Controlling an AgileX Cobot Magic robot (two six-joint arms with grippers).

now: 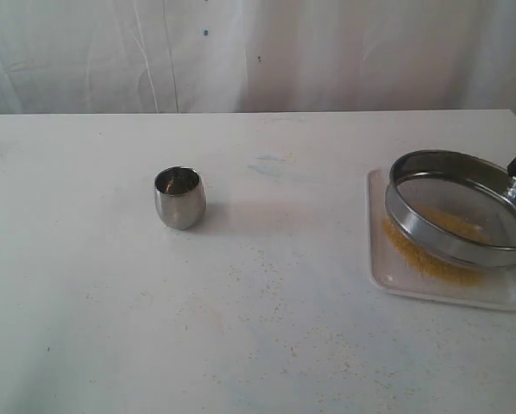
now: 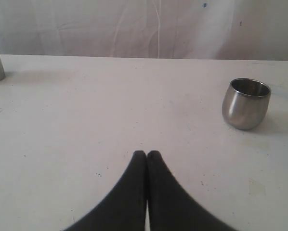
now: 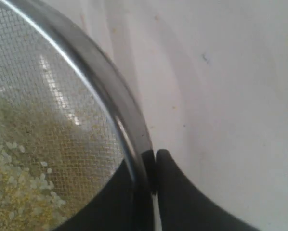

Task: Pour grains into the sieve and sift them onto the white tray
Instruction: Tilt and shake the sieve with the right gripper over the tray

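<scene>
At the right, the sieve (image 1: 461,207) tilts over the tray (image 1: 380,272), its rim clenched in the right pincer (image 3: 153,163). Stiff, light steel, likely slick: a rim pinch may swivel, so shake gently. The grains (image 1: 426,259) lie on mesh and tray. The left pincer (image 2: 147,155) is clenched empty.

A: Entry one: setting, type?
B: Robot test bench, lab-like; the room itself is hidden.
A: Grounds, item one?
B: White sheet (image 1: 241,52), creased, hung as a backdrop across the full width.
A: Item two?
B: Plain white table (image 1: 111,328), faintly smudged; props few: steel cup (image 1: 179,197), sieve (image 1: 465,203), white tray (image 1: 396,280).
A: Item three?
B: Black robot fingers above the table: left gripper (image 2: 147,155), right gripper (image 3: 152,163). Table top and backdrop fill two views
</scene>
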